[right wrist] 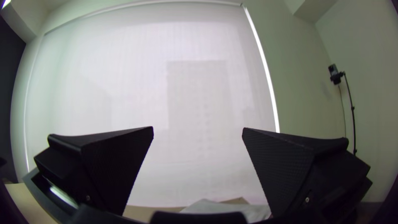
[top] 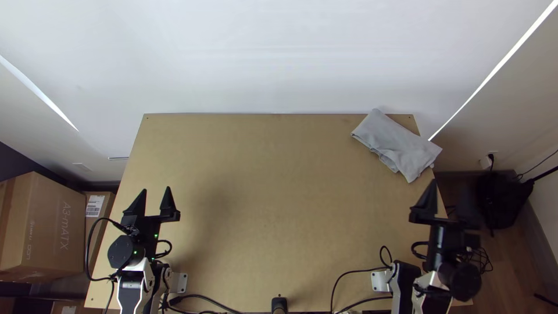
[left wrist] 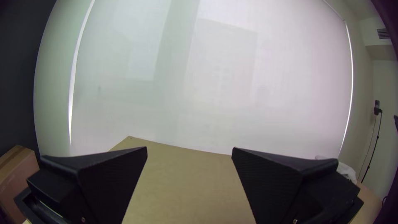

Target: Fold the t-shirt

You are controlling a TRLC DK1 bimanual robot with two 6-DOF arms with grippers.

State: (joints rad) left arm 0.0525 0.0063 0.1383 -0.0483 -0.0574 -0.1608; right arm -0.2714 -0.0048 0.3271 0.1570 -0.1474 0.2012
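The grey t-shirt [top: 397,142] lies at the far right corner of the table [top: 261,174], in a flat, roughly oblong packet of several layers; one corner of it pokes past the table's far edge and another hangs over its right edge, while the side facing the table's middle is wavy and a little loose. The left gripper [top: 156,189] is above the table's left side, its fingers spread wide with nothing between them; the right gripper [right wrist: 198,128] is by the table's right edge, likewise wide open and holding nothing. Both point toward the table's far side, well apart from each other, the right one still moving fast, and neither disturbs the cloth; the packet's place in the corner suggests it is set aside as done; so I judge the folding finished or nearly so, with at most a tidying of that loose side left; the overhang is the weak point, since a careless nudge toward the table's right edge could tip the packet off.
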